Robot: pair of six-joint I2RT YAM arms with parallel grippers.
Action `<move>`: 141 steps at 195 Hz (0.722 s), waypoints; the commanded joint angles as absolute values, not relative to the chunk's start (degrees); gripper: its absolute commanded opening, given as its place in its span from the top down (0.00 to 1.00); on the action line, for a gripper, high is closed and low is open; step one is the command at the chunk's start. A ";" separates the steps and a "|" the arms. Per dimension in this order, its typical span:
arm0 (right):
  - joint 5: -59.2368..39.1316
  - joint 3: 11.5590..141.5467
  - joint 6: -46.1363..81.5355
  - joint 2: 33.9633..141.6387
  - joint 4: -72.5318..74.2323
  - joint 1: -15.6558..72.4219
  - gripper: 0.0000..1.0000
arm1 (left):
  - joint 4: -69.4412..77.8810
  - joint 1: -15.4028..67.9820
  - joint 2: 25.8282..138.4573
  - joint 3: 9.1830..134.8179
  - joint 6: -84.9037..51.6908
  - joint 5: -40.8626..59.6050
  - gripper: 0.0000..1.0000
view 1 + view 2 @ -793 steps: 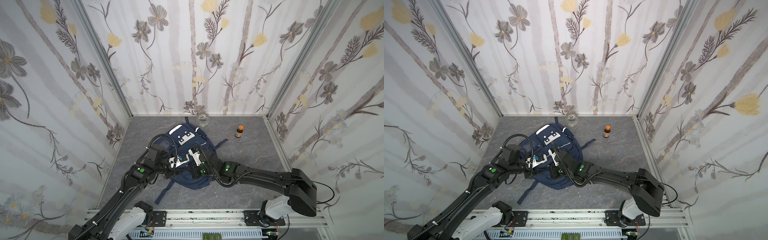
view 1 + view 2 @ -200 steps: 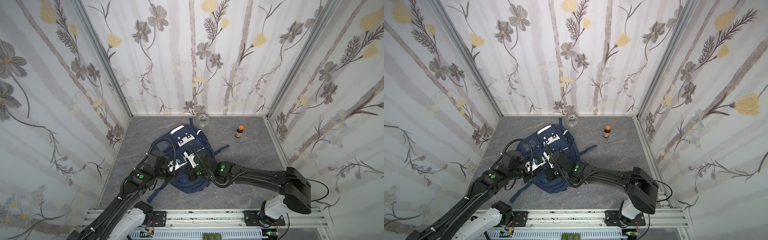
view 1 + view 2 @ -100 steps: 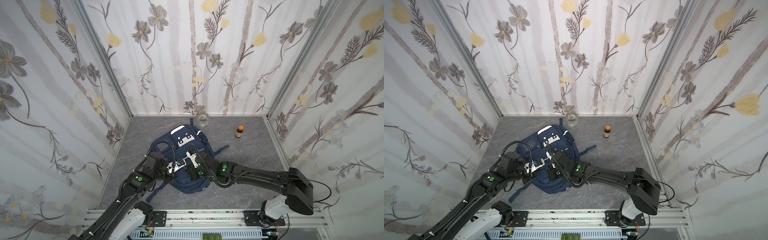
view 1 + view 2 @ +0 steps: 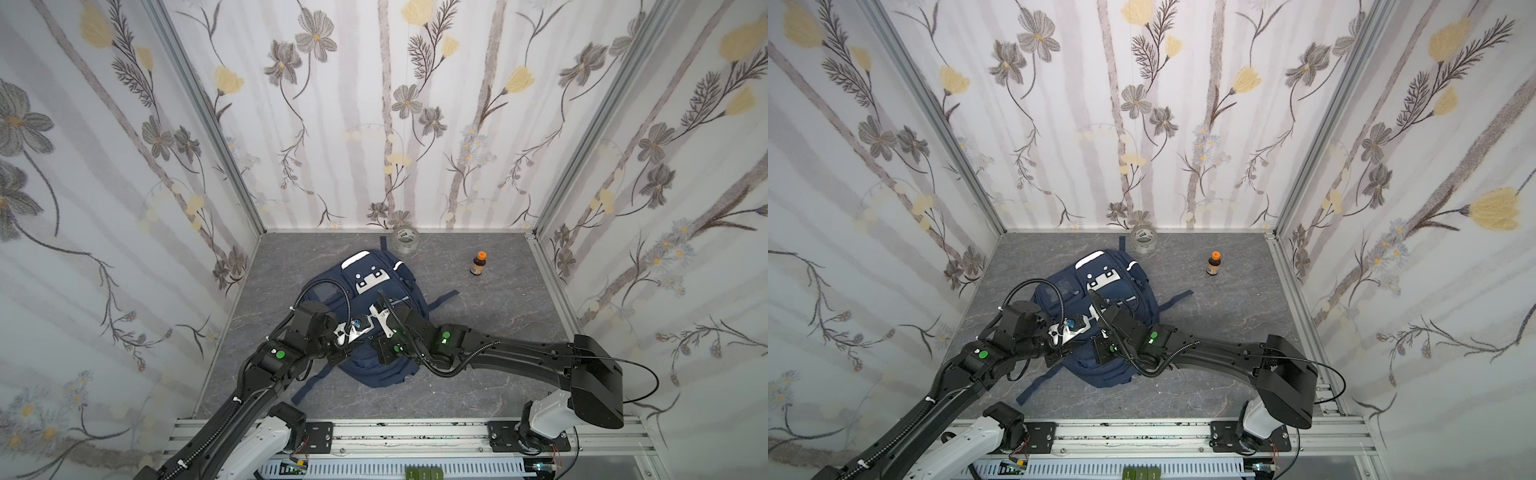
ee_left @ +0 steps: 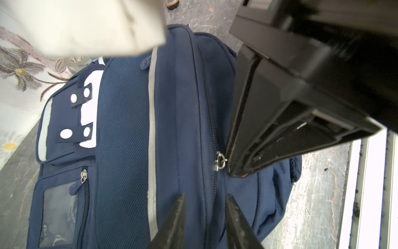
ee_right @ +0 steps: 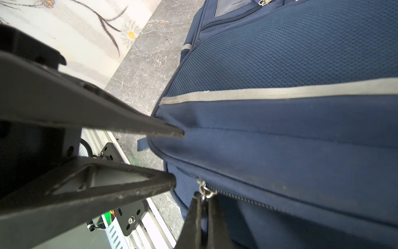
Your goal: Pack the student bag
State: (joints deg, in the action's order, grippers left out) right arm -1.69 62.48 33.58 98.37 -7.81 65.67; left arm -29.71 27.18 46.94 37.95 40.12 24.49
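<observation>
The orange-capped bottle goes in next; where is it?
In both top views the orange-capped bottle stands on the grey floor near the back wall, right of the glass jar and the student bag.

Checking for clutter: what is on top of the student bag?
The left gripper, jaws apart, and right gripper, shut on a zipper pull. In both top views they hide the student bag's middle.

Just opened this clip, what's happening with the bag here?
Both arms are working over the student bag, which lies on the table. The right claw is shut on the main zipper pull; the zipper teeth that show look closed. The left claw has its jaws parted, tips at the fabric beside that zipper, gripping nothing. A glass jar and a small orange-capped bottle stand outside the bag.
</observation>
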 commanded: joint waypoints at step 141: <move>-1.99 65.94 34.11 99.97 -6.88 66.14 1.00 | -29.51 27.16 48.07 38.94 41.07 25.17 1.00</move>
State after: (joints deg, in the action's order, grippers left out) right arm -1.52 65.69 33.43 99.96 -10.44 66.08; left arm -29.30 27.18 47.42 37.80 40.21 24.58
